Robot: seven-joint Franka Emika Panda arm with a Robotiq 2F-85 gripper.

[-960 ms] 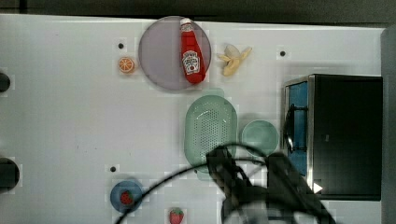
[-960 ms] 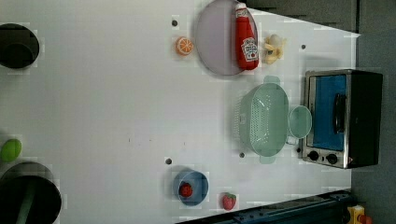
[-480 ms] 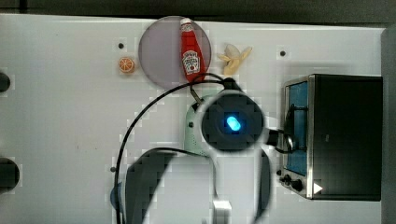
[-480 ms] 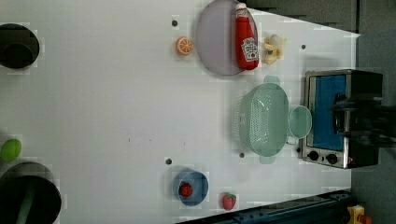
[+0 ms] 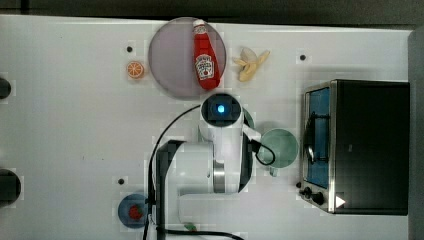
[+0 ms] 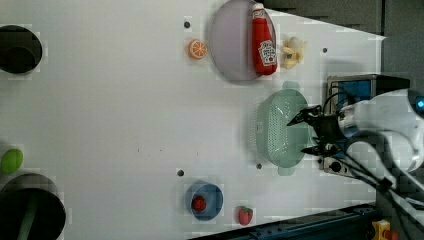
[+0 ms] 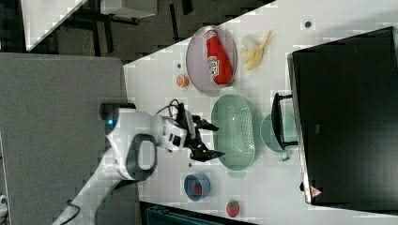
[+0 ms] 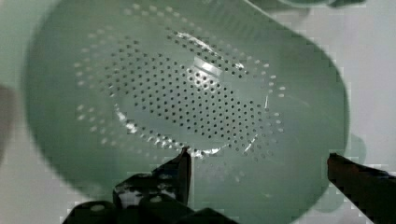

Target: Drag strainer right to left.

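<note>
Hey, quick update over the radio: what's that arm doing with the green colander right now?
Gripper open, fingers spread above pale green oval plastic strainer, nothing held. Strainer sits on white table, untouched. Round green mug beside it; the top view's left side free.

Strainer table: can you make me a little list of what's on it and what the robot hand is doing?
strainer: pale green oval, empty, on the white table
gripper: open, above the strainer, holding nothing
mug: green, between strainer and toaster oven in the right view
plate: grey-lilac, ketchup bottle lying on it
fruit: orange slice, banana, strawberry
blue bowl: with something red inside
</note>
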